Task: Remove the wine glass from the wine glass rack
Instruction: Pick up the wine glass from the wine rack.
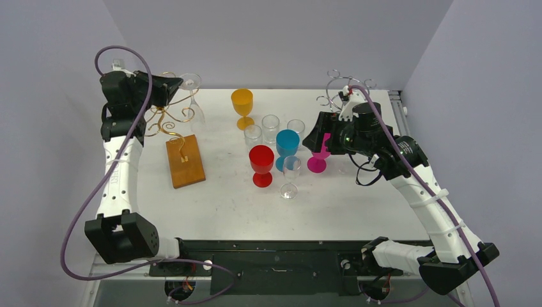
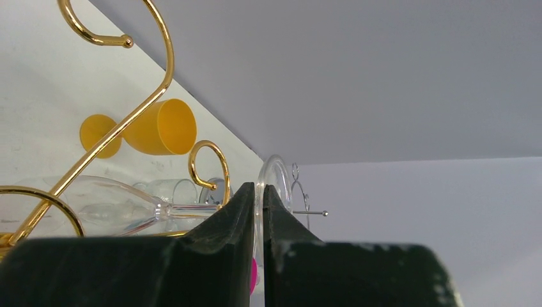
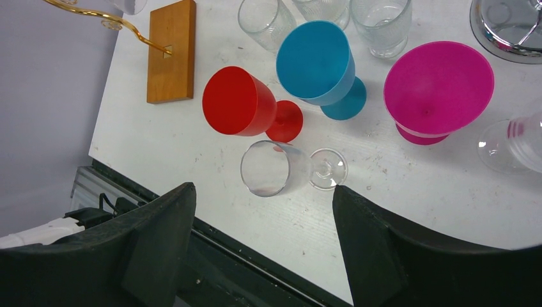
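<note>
Glass: wine glass point(image 2: 108, 206) hangs on the rack point(image 1: 185, 161); clear, thin, light, slick, likely brittle.
Hold: left tool point(image 2: 259, 192) pinched onto its foot disc; squeeze gently.
Spare: right tool point(image 3: 262, 192) open, well apart from the rack.

white worktop point(image 1: 224, 204), left claw point(image 1: 176, 87) up by the gold wine glass rack point(image 1: 167, 119) on its wooden base point(image 1: 185, 161), clear wine glass point(image 1: 190, 82) right at the claw tip, yellow goblet point(image 1: 242, 102), red goblet point(image 1: 261, 160) and blue goblet point(image 1: 287, 143) mid-worktop, right claw point(image 1: 319, 142) over the pink goblet point(image 1: 316, 165)
</note>
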### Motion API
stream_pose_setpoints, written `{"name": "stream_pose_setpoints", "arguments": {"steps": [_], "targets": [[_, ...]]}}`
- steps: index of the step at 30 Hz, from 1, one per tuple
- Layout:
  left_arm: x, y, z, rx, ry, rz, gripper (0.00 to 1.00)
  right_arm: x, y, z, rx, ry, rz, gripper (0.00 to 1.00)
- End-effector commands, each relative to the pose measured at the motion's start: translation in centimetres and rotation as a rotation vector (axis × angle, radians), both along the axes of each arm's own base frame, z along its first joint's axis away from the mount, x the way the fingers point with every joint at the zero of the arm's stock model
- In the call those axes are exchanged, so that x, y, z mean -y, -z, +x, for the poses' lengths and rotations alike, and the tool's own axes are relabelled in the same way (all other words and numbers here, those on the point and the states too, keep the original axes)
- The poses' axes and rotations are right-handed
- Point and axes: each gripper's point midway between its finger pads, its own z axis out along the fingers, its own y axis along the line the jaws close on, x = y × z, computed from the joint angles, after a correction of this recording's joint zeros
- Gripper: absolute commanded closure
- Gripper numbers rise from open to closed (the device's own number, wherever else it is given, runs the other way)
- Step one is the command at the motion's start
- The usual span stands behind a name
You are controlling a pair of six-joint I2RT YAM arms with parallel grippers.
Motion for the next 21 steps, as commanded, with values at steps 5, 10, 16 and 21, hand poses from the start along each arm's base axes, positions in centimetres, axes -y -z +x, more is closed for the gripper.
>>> {"name": "stream_pose_setpoints", "arguments": {"steps": [5, 10, 16, 21], "targets": [[-2.1, -3.6, -2.0, 0.113, -0.064, 0.010, 1.00, -0.1, -0.6, 0.6, 0.031, 0.004, 0.022, 0.27], [-3.3, -4.0, -1.5, 0.122, -0.099, -0.002, 1.00, -0.2, -0.6, 0.6, 0.029, 0.002, 0.022, 0.27], [-4.2, -5.0, 0.3, 0.145, -0.120, -0.018, 1.00, -0.3, -0.5, 0.8, 0.024, 0.001, 0.021, 0.27], [-4.8, -5.2, 2.2, 0.156, -0.133, -0.032, 1.00, -0.3, -0.5, 0.9, 0.020, 0.002, 0.017, 0.27]]}}
